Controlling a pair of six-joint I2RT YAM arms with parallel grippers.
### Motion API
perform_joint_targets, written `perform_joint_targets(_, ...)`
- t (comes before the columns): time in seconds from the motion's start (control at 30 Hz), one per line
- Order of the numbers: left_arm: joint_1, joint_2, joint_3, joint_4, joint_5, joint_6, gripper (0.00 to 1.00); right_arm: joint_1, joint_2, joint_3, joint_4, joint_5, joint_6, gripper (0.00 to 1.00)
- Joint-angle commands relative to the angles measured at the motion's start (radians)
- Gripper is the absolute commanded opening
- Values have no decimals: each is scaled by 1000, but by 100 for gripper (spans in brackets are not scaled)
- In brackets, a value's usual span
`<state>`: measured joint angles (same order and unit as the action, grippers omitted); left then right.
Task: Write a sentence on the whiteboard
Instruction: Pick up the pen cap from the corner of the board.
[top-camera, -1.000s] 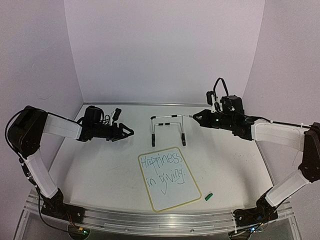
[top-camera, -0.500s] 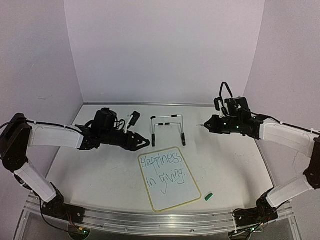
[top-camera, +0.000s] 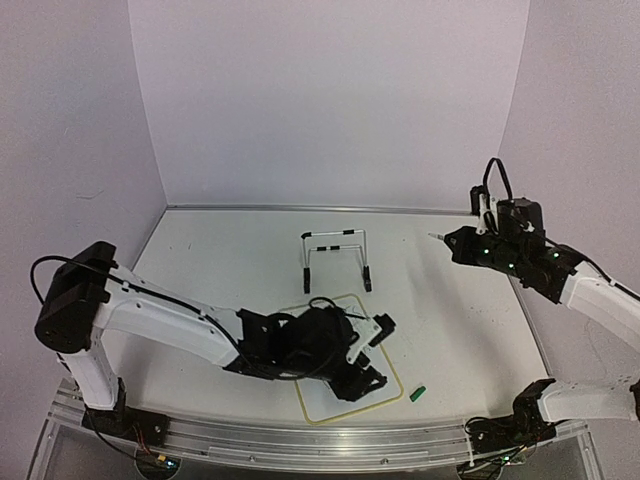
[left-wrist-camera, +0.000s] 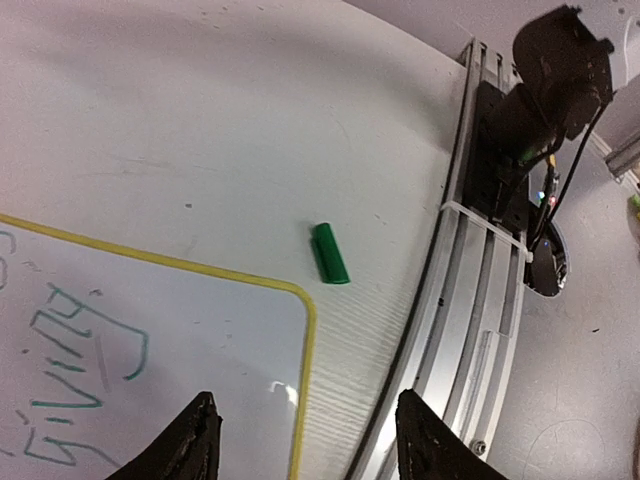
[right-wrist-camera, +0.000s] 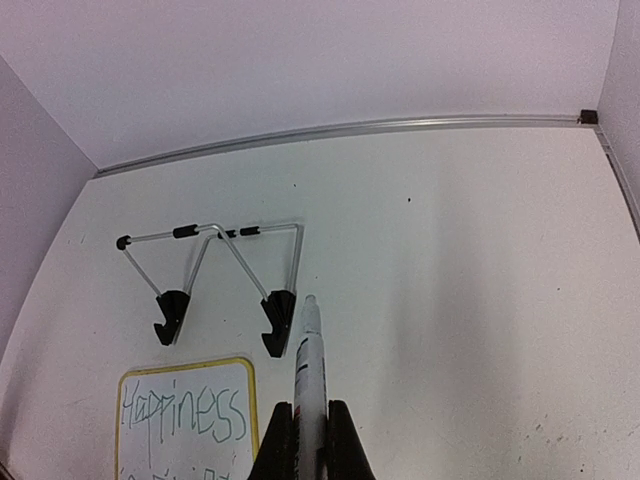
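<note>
The whiteboard (top-camera: 322, 408) lies flat near the table's front, mostly covered by my left arm in the top view. Its yellow rim and near right corner show in the left wrist view (left-wrist-camera: 150, 330), with the green word "giving" of the sentence (left-wrist-camera: 70, 370). "Happiness" (right-wrist-camera: 185, 415) shows in the right wrist view. My left gripper (top-camera: 362, 381) is open and empty, low over that corner (left-wrist-camera: 305, 425), one finger over the board, the other over the table. My right gripper (top-camera: 452, 243) is shut on the white pen (right-wrist-camera: 309, 360), held in the air at the right.
The green pen cap (top-camera: 418, 393) lies on the table right of the board's near corner (left-wrist-camera: 330, 253). The metal wire stand (top-camera: 336, 255) stands behind the board (right-wrist-camera: 215, 270). The aluminium rail (left-wrist-camera: 480, 280) runs along the table's front edge.
My left arm has swung from the back left down across the whiteboard to its near right corner. My right arm has drawn back to the right with the pen.
</note>
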<state>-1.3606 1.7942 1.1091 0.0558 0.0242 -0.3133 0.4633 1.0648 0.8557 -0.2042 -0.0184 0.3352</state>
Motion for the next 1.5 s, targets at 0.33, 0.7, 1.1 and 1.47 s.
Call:
perform_joint_targets(0.33,-132,397,475,-268,-154,60,60,0,-132,-51,28,54,-36,0)
perform_joint_targets(0.7,-131,515,611,-324,-170,98,57,0,-163,-84,28,60,-46,0)
perform_joint_targets(1.1,-122,597,704,-355,-165,107,51,0,-176,-122,34,74,-40,0)
perform_joint_targets(1.47,-108,608,702,-399,-164,89,20,0,-191,-140,34,80,-28,0)
